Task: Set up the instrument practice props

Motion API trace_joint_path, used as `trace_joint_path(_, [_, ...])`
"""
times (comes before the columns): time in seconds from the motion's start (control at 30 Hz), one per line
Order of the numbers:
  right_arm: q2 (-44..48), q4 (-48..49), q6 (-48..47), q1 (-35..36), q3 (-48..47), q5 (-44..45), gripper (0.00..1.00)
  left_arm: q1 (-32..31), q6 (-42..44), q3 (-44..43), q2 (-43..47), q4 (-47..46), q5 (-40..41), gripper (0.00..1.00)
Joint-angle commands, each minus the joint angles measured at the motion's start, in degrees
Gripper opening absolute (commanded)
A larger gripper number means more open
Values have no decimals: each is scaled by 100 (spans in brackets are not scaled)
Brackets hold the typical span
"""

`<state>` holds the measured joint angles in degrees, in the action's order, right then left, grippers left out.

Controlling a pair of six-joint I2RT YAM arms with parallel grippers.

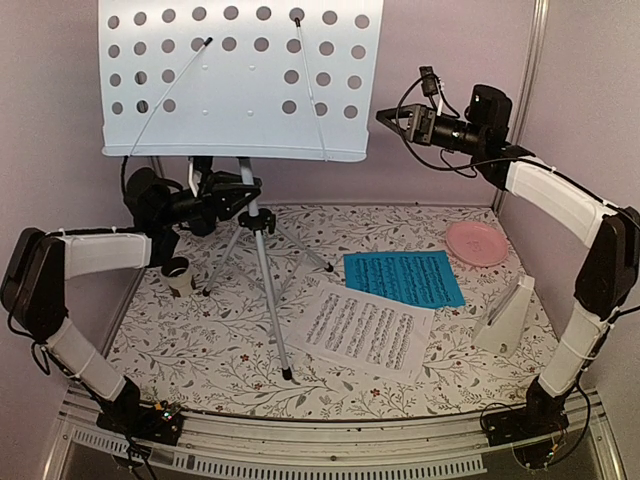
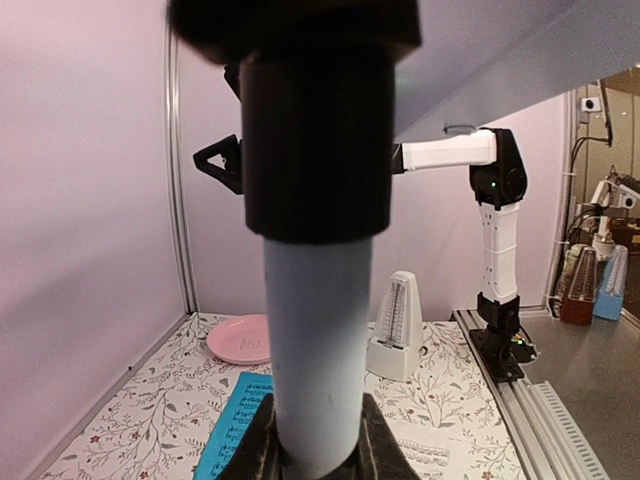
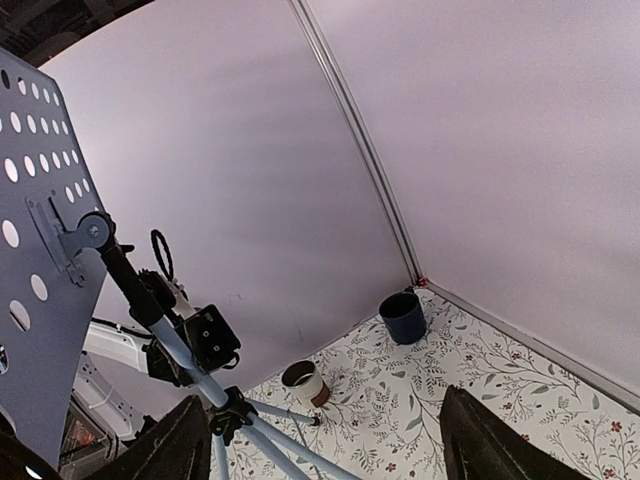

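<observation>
Music stand [image 1: 262, 225] is up on its tripod legs on the tabletop [image 1: 200, 350]. The left claw [image 1: 238, 195] is pinching the stand's pole right under the perforated tray [image 1: 235, 80], and my guess is that's to brace it so nothing tips. The right claw [image 1: 390, 120] hangs spread wide with nothing in it, just beside the tray's right edge, probably lined up to fiddle with the tray. Well below that claw the blue music sheet [image 1: 405, 277] and white music sheet [image 1: 365, 328] lie flat, neither on the tray yet. The metronome [image 1: 505, 318] stands further out, toward that arm's base. A pink plate [image 1: 477, 243] sits behind it, and a small cup [image 1: 178, 275] sits below the left claw.
</observation>
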<state>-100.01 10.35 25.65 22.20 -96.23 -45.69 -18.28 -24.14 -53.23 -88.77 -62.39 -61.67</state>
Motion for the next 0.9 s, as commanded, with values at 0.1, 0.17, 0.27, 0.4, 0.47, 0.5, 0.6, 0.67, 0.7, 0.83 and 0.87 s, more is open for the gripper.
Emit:
trace_joint_path(0.1, [307,37,-119,-65,334,37,80,84,-136,32,-50,-1212,374,0])
trace_joint_path(0.17, [359,49,-128,-89,436,21,80,88,-131,117,-114,-1356,387,0])
trace_joint_path(0.27, [434,72,-130,-116,544,13,81,95,-157,251,-193,-1605,468,0])
trace_joint_path(0.4, [497,70,-137,-158,587,-13,81,102,-243,265,-325,-1716,632,0])
trace_joint_path(0.47, [500,64,-126,-161,587,-25,81,102,-334,193,-430,-1751,682,0])
trace_joint_path(0.5, [500,64,-122,-158,587,-34,81,93,-402,157,-481,-1812,723,0])
trace_joint_path(0.6, [514,68,-118,-169,602,-37,81,71,-757,6,-729,-1999,753,0])
trace_joint_path(0.67, [525,70,-114,-171,609,-26,81,28,-959,-58,-866,-2202,745,0])
trace_joint_path(0.7, [530,70,-113,-172,613,-27,81,15,-1050,-95,-912,-2256,748,0])
trace_joint_path(0.83, [552,64,-113,-186,614,-31,82,-81,-1005,-166,-1005,-2120,760,0])
trace_joint_path(0.87, [559,64,-113,-197,614,-36,82,-109,-970,-177,-1022,-2071,780,0])
